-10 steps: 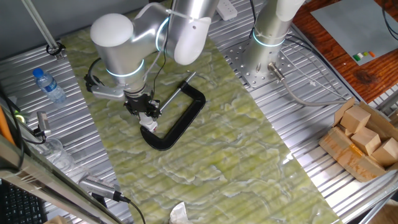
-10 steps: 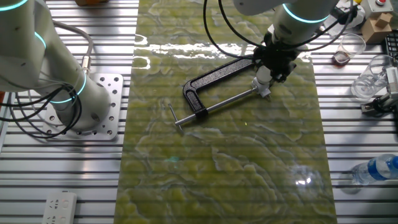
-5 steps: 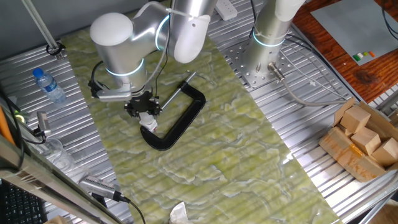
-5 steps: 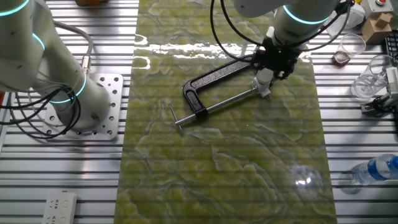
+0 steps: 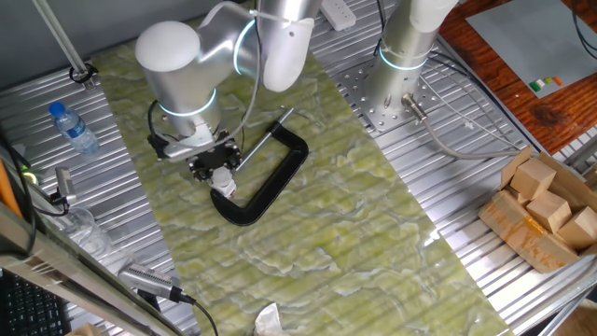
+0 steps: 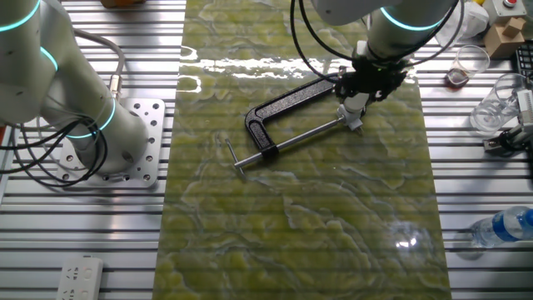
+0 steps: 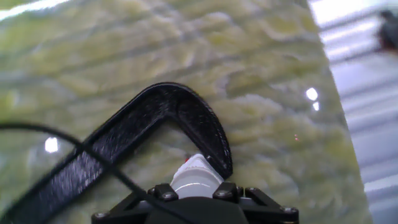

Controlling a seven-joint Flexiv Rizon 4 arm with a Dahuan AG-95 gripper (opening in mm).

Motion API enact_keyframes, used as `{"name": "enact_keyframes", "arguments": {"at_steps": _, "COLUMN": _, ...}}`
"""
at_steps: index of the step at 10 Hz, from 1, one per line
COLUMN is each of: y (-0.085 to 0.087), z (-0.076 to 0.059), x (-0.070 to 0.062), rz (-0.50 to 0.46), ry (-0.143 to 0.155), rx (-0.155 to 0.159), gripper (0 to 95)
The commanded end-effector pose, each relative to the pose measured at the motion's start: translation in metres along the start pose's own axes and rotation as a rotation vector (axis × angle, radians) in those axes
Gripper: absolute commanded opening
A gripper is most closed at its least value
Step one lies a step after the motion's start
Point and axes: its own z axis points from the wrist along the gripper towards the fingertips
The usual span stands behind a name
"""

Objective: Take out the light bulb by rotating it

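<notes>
Directly under the gripper [image 5: 217, 174], between its 2 fingers, sits the bulb [image 7: 194, 176], held in the end of the black clamp [image 5: 266, 182] on the green mat [image 5: 326, 233]. The fingers look closed on the bulb, with the hand straight above it; the hand view shows only its white base below the finger mounts, so actual pad contact cannot be confirmed. The step in hand appears to be the unscrewing turn. To do it well, the wrist should spin about the bulb's own axis, with no sideways push that would drag the clamp across the mat. Grip should be firm enough not to slip, yet gentle on the glass. Lift only once the thread runs free.
</notes>
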Motion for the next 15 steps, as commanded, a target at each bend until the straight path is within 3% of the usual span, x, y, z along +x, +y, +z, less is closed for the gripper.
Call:
{"name": "enact_keyframes", "arguments": {"at_steps": 1, "y": -0.0002, "z": -0.0002, "x": 0.0000, "rz": -0.099, "ry": 0.010, "rx": 0.002, "gripper": 38.0}}
{"name": "enact_keyframes", "arguments": {"at_steps": 2, "y": -0.0002, "z": -0.0002, "x": 0.0000, "rz": -0.103, "ry": 0.010, "rx": 0.001, "gripper": 38.0}}
{"name": "enact_keyframes", "arguments": {"at_steps": 3, "y": -0.0003, "z": -0.0002, "x": 0.0000, "rz": -0.102, "ry": 0.010, "rx": 0.001, "gripper": 57.0}}
{"name": "enact_keyframes", "arguments": {"at_steps": 6, "y": -0.0009, "z": -0.0007, "x": -0.0006, "rz": -0.039, "ry": 0.019, "rx": 0.002, "gripper": 57.0}}
{"name": "enact_keyframes", "arguments": {"at_steps": 8, "y": -0.0018, "z": -0.0014, "x": -0.0014, "rz": 0.116, "ry": 0.011, "rx": -0.002, "gripper": 57.0}}
{"name": "enact_keyframes", "arguments": {"at_steps": 10, "y": -0.0019, "z": -0.0014, "x": -0.0015, "rz": 0.383, "ry": -0.005, "rx": -0.008, "gripper": 57.0}}
{"name": "enact_keyframes", "arguments": {"at_steps": 12, "y": -0.0019, "z": -0.0014, "x": -0.0015, "rz": 0.577, "ry": -0.016, "rx": -0.013, "gripper": 57.0}}
{"name": "enact_keyframes", "arguments": {"at_steps": 13, "y": -0.0019, "z": -0.0015, "x": -0.0015, "rz": 0.613, "ry": -0.017, "rx": -0.014, "gripper": 57.0}}
{"name": "enact_keyframes", "arguments": {"at_steps": 15, "y": -0.0020, "z": -0.0014, "x": -0.0014, "rz": 0.803, "ry": -0.029, "rx": -0.021, "gripper": 57.0}}
